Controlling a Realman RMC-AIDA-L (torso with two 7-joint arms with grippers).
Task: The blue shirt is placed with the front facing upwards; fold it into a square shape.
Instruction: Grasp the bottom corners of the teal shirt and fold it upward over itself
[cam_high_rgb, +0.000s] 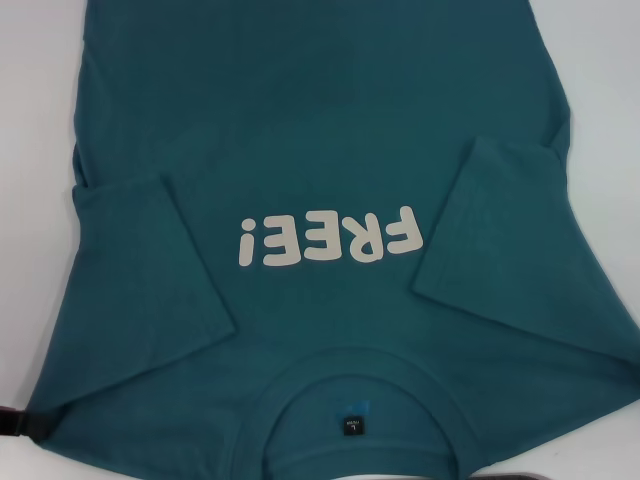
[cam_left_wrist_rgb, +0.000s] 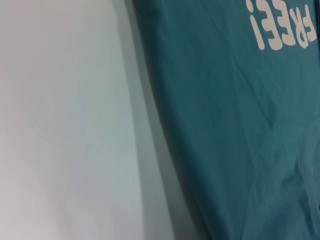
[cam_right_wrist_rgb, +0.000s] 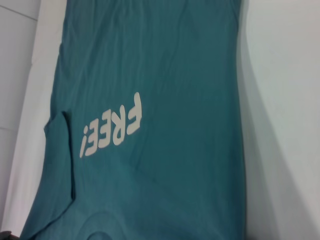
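Lying flat on table (cam_high_rgb: 610, 60), blue shirt (cam_high_rgb: 320, 130), left pincer visible

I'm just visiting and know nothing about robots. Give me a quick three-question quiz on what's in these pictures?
1. True or false: both sleeves of the blue shirt are folded inward over its front.
2. Which word is printed on the chest? A) FRESH B) FREE! C) FLY
3. Fill in: the collar lies at the ____ edge of the head view, nearest the robot.

Key: 1 true: left sleeve, right sleeve. 2 B, the lettering. 3 bottom. The left end effector is visible.
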